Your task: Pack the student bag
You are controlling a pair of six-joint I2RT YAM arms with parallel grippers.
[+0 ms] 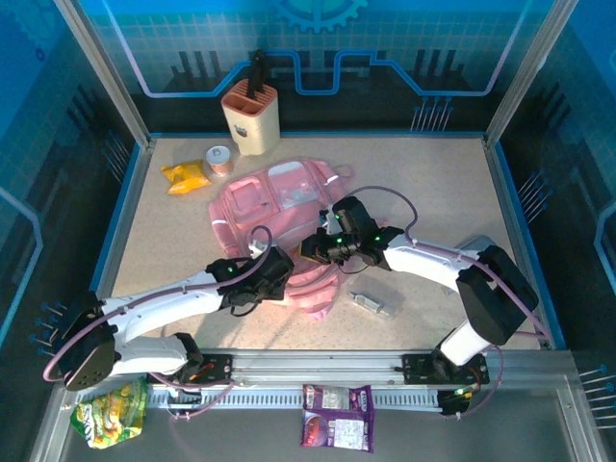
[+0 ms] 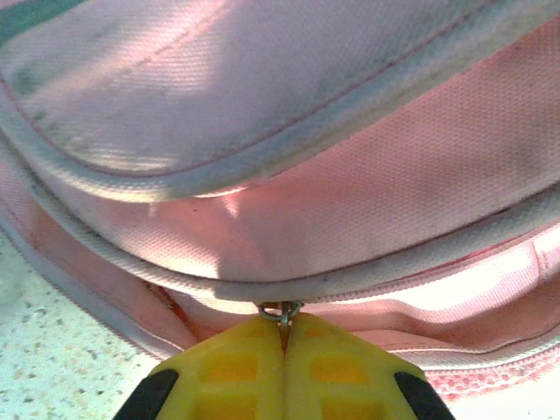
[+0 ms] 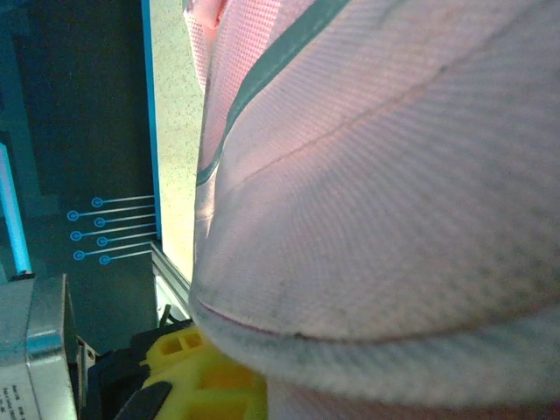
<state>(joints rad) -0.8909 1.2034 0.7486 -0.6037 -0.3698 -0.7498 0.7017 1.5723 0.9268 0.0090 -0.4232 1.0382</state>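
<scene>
Opening the bag (image 1: 274, 197) looks like the step in hand, so packing proper prob. hasn't begun. Bag lies flat mid-table, front up, btwn the two arms. L gripper (image 2: 282, 331) sits at its near edge, tips pressed together on the metal zip pull (image 2: 280, 311). R gripper (image 1: 318, 248) is at the bag's right side, closed, w/ fabric draped over its yellow finger (image 3: 197, 372); can't tell if it pinches cloth. Next move, I'd judge: R steadies the bag while L drags the pull along the zip w/o slipping off that small ring. Bag's inside is hidden; unzipped opening visible at the near edge. Beige holder (image 1: 251, 117) at the back has dark handles (image 1: 258, 72) standing in it. Loose on the table: yellow packet (image 1: 185, 176), small roll (image 1: 220, 160), clear packet (image 1: 373, 304).
</scene>
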